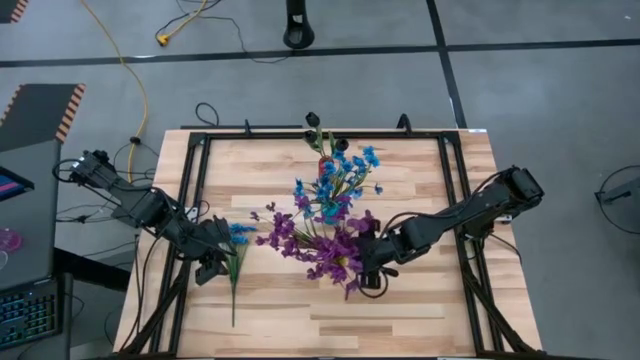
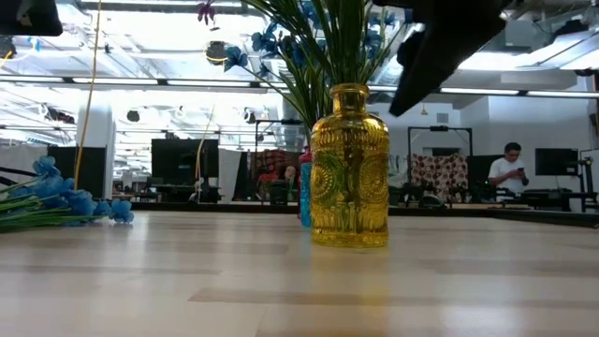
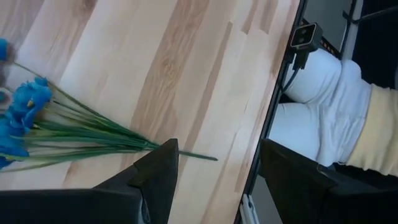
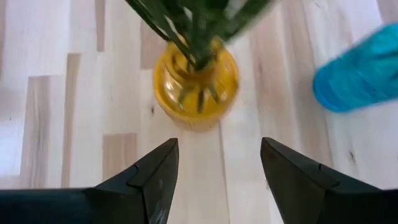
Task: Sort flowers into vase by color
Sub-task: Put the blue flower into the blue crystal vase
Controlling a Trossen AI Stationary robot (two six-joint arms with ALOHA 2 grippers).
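1. No legible writing or labels anywhere.
2. One amber glass vase (image 2: 349, 167) stands mid-tabletop (image 1: 400, 310), stems in it; a blue vase (image 4: 357, 78) sits just behind it.
3. One blue sprig (image 1: 236, 262) lies flat near the tabletop's left edge.
4. Left gripper (image 3: 214, 171): fingers open, empty, beside the sprig's blossoms and leaves.
5. Right gripper (image 4: 217, 168): fingers open, empty, beside the amber vase; bare wood around.

Overhead and table-level views share the yellow vase (image 2: 349, 168).
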